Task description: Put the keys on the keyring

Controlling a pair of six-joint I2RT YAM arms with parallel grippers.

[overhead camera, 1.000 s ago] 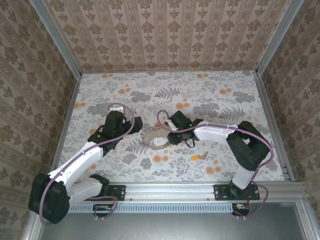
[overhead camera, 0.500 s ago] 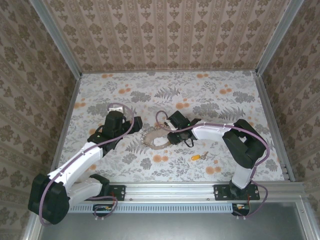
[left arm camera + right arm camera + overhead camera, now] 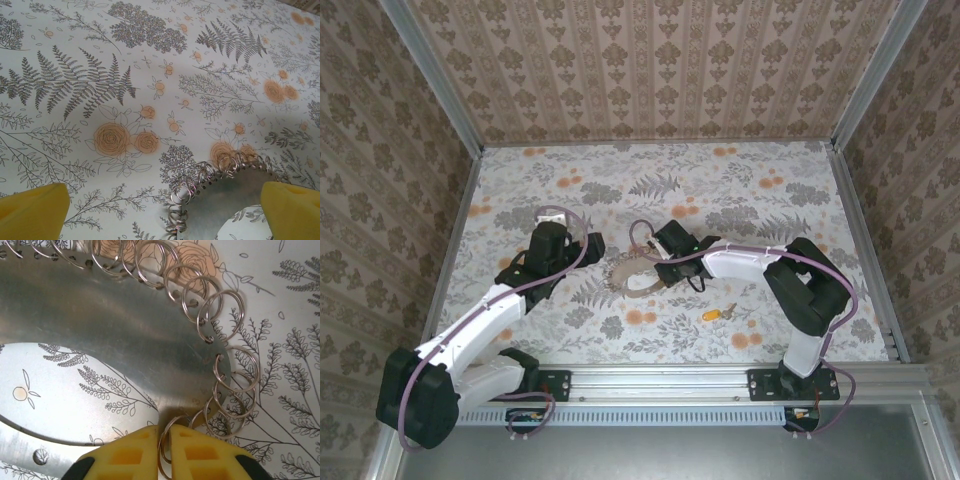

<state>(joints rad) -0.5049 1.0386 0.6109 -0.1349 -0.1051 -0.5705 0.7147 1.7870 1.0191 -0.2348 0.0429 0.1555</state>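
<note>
Two fingers of my right gripper have just closed to a sliver, pinching one wire loop at the edge of the keyring, so it is now steadied for threading. The key lies loose on the near side of that hand, beside my forearm. My left gripper gapes wide, with the keyring just ahead.

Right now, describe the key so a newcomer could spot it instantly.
On the floral table, look toward the near edge. The key lies alone right of the keyring, near the right arm: solid orange-yellow head with short silvery blade, unlike the flat printed flowers.
</note>
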